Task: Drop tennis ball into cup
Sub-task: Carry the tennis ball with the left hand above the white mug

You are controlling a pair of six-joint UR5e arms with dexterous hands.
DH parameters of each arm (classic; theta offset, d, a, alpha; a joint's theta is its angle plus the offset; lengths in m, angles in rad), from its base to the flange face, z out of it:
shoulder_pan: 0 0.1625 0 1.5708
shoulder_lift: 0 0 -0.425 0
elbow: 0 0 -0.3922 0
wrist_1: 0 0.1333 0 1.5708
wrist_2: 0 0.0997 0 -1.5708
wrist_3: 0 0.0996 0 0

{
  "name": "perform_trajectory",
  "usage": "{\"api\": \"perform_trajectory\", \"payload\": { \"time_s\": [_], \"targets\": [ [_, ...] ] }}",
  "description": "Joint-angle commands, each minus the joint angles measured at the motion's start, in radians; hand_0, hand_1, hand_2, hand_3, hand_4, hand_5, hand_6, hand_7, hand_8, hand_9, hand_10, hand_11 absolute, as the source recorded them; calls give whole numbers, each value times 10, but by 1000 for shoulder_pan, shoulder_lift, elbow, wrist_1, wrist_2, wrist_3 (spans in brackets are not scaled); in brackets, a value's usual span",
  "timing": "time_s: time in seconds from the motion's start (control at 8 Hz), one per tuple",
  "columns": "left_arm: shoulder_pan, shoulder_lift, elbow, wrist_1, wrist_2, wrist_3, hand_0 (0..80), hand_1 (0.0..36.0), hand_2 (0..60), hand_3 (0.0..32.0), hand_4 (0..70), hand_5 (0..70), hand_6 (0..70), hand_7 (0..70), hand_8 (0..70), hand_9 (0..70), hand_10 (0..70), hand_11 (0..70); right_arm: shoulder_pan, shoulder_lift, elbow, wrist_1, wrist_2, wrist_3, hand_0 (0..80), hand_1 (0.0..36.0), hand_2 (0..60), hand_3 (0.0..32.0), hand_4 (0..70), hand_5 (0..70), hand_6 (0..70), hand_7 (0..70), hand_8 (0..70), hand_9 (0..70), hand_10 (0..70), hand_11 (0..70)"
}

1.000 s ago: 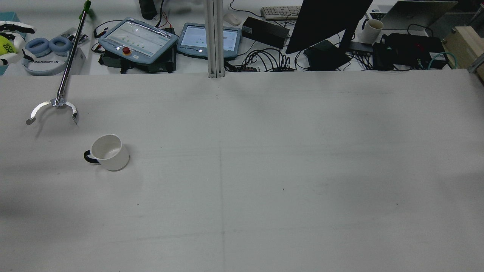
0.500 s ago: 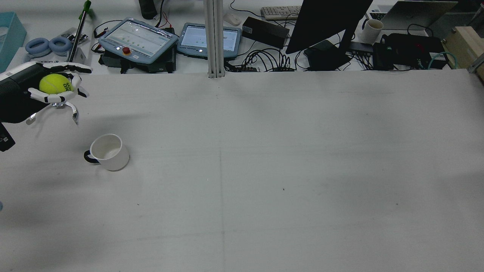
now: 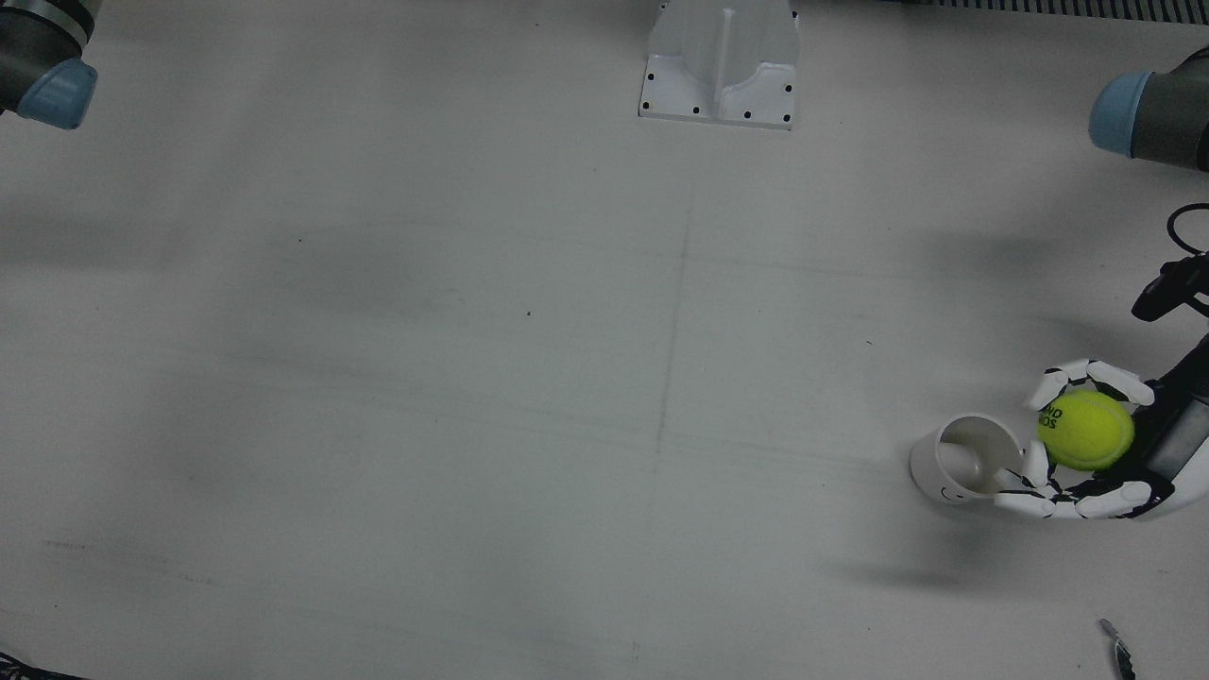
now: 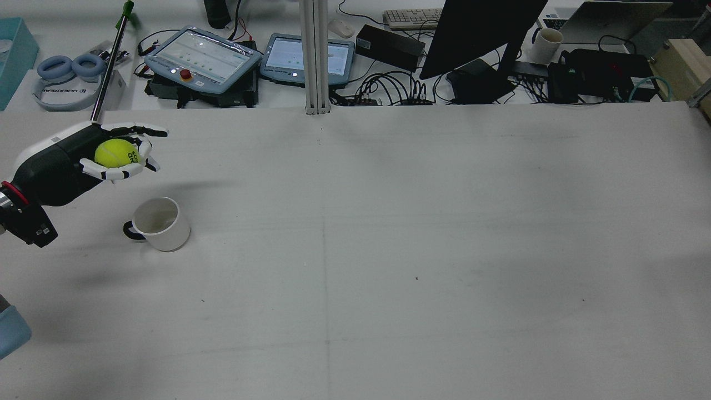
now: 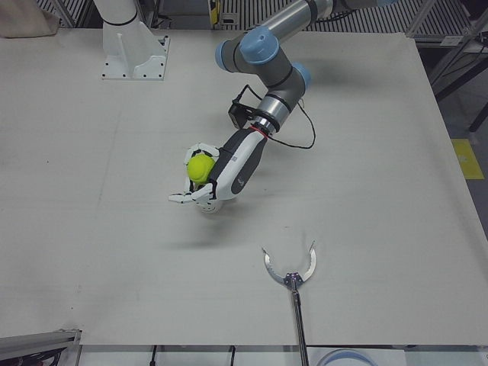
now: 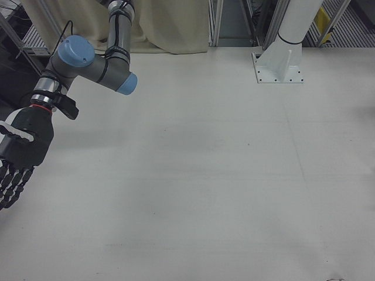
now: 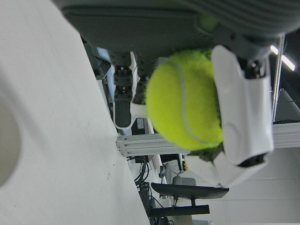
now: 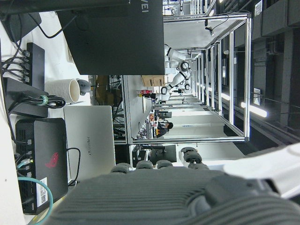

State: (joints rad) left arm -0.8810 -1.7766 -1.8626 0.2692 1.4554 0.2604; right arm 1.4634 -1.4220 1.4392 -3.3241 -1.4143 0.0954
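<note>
The left robot hand (image 4: 94, 158) cupped a yellow tennis ball (image 4: 114, 153), fingers (image 3: 1058, 504) curled around it, above the desk (image 4: 389, 250). A white cup (image 4: 159, 223) stood upright just beside and below. The right robot hand (image 6: 17, 158) hung apart, fingers extended, holding nothing.

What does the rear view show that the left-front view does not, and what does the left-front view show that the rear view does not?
Only the rear view shows the cup clearly, standing upright and nearer the camera than the ball, plus the desk clutter beyond the table. Only the left-front view shows the whole left arm and the open claw of the grabber tool. Both show the left robot hand holding the ball above the table.
</note>
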Motion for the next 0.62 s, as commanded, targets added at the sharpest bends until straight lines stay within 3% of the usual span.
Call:
{"api": "perform_trajectory", "payload": {
  "time_s": [0.0,0.12,0.25,0.38,0.5],
  "targets": [
    [8,2,8,-16,-1,8,530,303,449,0,187,77,139,435,102,207,75,130,0,0,1,0,0,0,0,0,0,0,0,0,0,0,0,0,0,0],
    [14,2,2,-16,-1,7,503,297,424,0,37,40,18,208,0,30,7,34,0,0,1,0,0,0,0,0,0,0,0,0,0,0,0,0,0,0],
    [14,2,-3,-18,-3,3,475,269,424,0,0,31,43,147,7,15,0,3,0,0,1,0,0,0,0,0,0,0,0,0,0,0,0,0,0,0],
    [14,2,-3,-18,-3,5,606,353,275,0,0,60,3,121,0,10,0,21,0,0,1,0,0,0,0,0,0,0,0,0,0,0,0,0,0,0],
    [14,2,-4,-21,-3,6,800,360,192,0,0,81,3,102,0,6,0,33,0,0,1,0,0,0,0,0,0,0,0,0,0,0,0,0,0,0]
  ]
}}
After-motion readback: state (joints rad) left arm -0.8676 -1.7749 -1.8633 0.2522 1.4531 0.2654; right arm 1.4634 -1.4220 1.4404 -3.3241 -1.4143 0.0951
